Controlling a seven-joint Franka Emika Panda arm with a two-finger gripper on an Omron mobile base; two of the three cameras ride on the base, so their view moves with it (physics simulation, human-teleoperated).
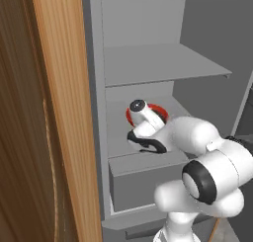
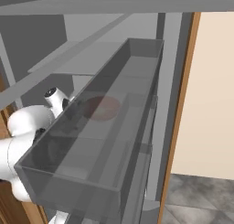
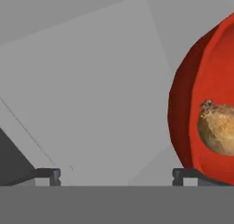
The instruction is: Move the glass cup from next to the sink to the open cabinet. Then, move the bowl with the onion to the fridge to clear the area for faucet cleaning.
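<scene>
Pincer [image 3: 116, 175] stood apart, w/ red bowl [image 3: 201, 104] & onion [image 3: 219, 129] off its right tip on fridge shelf [image 3: 91, 81]; best to back out straight, no nudging rim.

bowl [image 3: 192, 104]: one, red | onion [image 3: 218, 129]: one | fridge [image 1: 197, 48]: one | shelves [image 1: 158, 63]: two | drawer [image 1: 143, 179]: one | door bins [image 2: 91, 173]: three

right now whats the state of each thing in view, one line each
fridge: door open, grey shelves exposed
bowl: resting on a fridge shelf, onion inside
onion: sitting in the bowl
gripper: open, holding nothing, bowl beside one fingertip
drawer: closed, below the bowl's shelf
</scene>
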